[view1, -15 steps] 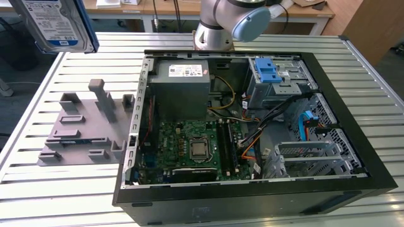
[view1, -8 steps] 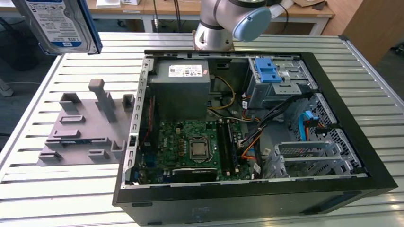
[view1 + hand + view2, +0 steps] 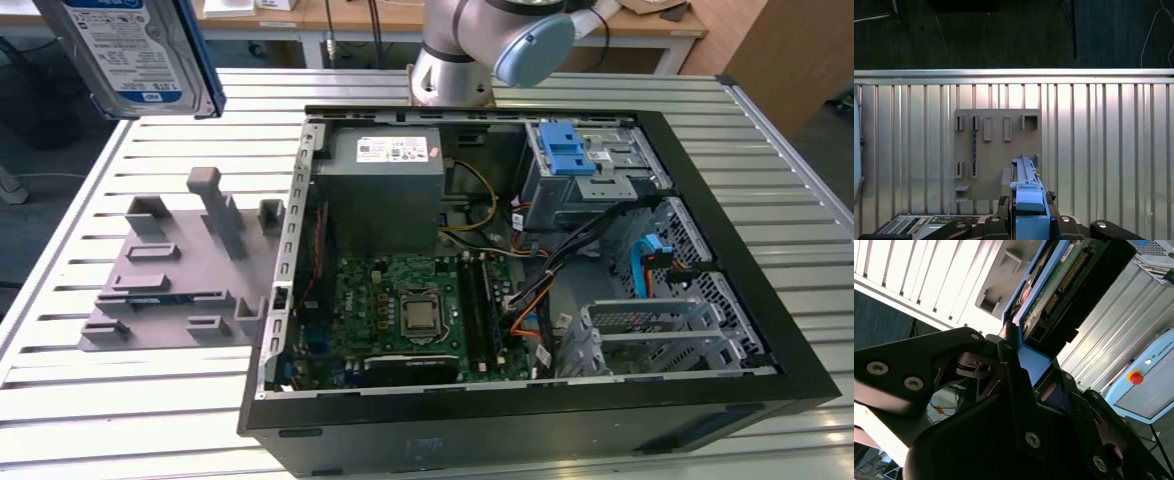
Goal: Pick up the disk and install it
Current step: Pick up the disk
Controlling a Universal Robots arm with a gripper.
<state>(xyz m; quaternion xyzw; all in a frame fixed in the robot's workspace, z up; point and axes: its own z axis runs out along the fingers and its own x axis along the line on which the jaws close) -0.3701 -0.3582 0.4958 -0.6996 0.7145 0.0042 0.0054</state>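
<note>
The disk [image 3: 140,50], silver with a white-and-blue label and blue carrier rails, hangs upright high above the table at the exterior view's left, over the grey holder plate [image 3: 180,270]. In both wrist views my gripper [image 3: 1035,366] is shut on the disk's blue rail end [image 3: 1030,360]. The first wrist view looks straight down past the gripper [image 3: 1029,204] and the edge-on disk [image 3: 1026,182] to the grey holder plate [image 3: 996,150] on the slatted table. The disk's connector side [image 3: 1066,275] faces the second wrist view.
An open computer case [image 3: 747,270] lies on the slatted table [image 3: 80,400]. It holds a grey metal box [image 3: 387,185], a motherboard [image 3: 407,315] and a drive cage with blue tabs [image 3: 581,160]. The arm's base [image 3: 454,60] stands behind the case.
</note>
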